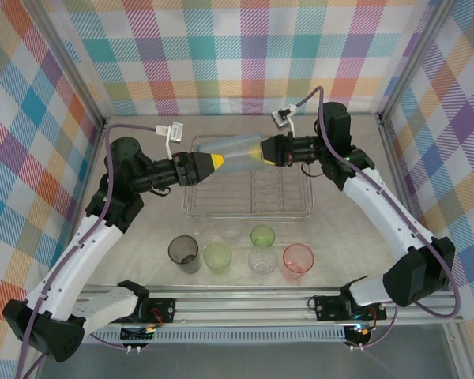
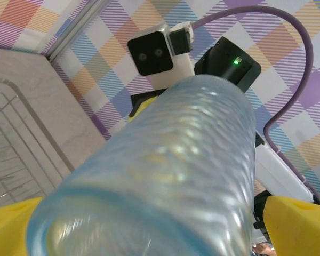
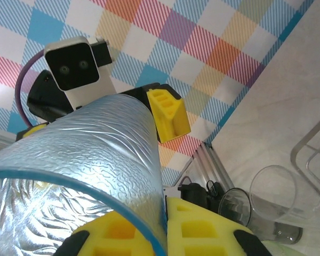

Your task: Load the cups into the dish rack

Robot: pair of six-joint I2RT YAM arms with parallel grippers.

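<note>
Blue cup (image 1: 237, 154) hangs sideways above the rack (image 1: 249, 207); right gripper clamps one end and left gripper (image 1: 215, 162) is open around the other, half hiding it overhead.

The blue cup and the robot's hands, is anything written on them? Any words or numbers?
No readable text anywhere: the blue cup, the left hand, the right hand, the dish rack and the checked walls carry no words, numbers or logos.
</note>
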